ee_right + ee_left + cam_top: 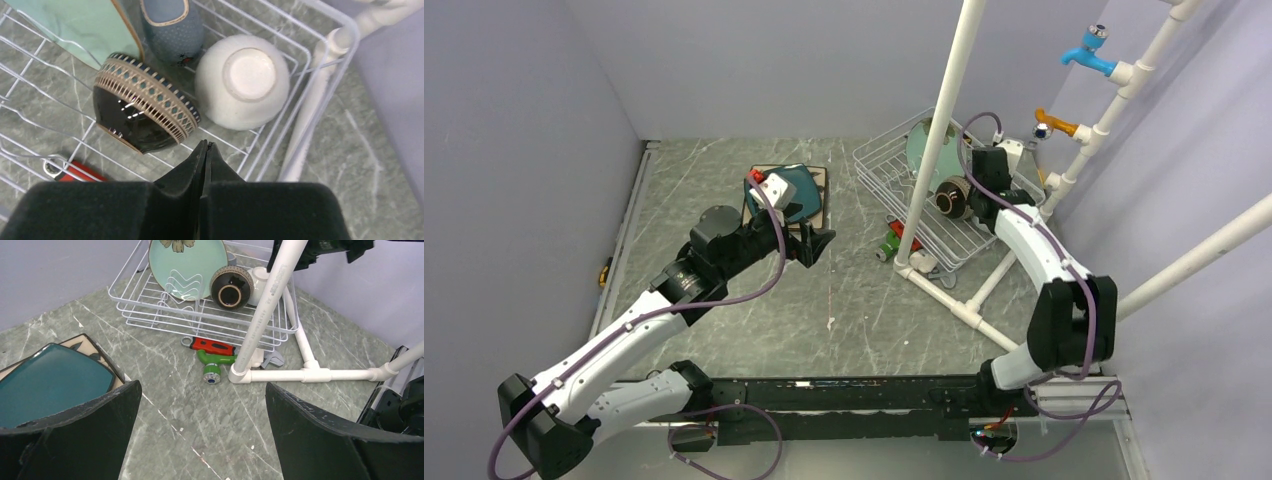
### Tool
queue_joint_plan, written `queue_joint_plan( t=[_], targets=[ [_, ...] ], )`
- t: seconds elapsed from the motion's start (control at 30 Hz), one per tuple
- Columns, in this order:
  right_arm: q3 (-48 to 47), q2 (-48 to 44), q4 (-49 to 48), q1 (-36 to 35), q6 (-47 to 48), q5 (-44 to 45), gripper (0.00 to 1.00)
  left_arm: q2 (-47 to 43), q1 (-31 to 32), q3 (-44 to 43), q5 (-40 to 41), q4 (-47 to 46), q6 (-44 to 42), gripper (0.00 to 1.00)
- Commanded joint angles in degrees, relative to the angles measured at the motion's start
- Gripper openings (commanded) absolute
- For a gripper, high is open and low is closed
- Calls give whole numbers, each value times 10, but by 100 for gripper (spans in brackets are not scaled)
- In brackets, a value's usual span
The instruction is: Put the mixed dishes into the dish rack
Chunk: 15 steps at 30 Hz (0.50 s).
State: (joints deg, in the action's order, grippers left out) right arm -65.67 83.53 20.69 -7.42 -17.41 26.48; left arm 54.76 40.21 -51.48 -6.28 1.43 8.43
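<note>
Evidently the teal square plate (50, 382) lay atop the cream square plate (86, 346) on the worktop (200, 430): likely stiff, slick, breakable, best pinched at its rim. Left jaws gaped apart, right jaws together.

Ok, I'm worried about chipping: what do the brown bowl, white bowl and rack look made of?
Brown bowl: probably glazed ceramic, glossy highlights on its dark body. White bowl: likely ceramic, duller, with a bare-looking foot ring. Dish rack: thin wire, seemingly metal under a smooth white coating.

walls (724, 60): plain lavender | tabletop (854, 290): grey-green marbled | pipe frame (944, 110): white
</note>
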Motion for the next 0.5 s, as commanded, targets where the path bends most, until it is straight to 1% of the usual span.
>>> queue_joint_plan(
  t=[0.0,0.07,0.13,0.17,0.23,0.3,0.37,0.43,0.47],
  targets=[
    [-50,21,3,7,-38,-51,0,-9,2,-13,-1,-17,-2,99],
    [-69,36,15,10,-21,-93,0,-7,2,-17,0,-15,-4,99],
    [-91,57,37,13,-8,-129,24,-6,1,-17,-3,-15,-3,99],
    [-102,71,46,18,-1,-145,32,-6,1,-17,-5,-16,-2,99],
    [-117,86,61,26,-3,-163,41,-3,0,-17,-7,-15,-2,99],
    [-107,88,44,39,13,-222,53,0,0,-17,-7,-15,-2,99],
    [-101,92,19,46,67,-299,67,4,-1,-21,-8,-15,-1,99],
    [-107,107,12,52,103,-321,85,8,-2,-23,-12,-15,0,99],
    [-112,116,6,61,112,-341,88,9,-3,-22,-14,-15,0,99]
  ],
)
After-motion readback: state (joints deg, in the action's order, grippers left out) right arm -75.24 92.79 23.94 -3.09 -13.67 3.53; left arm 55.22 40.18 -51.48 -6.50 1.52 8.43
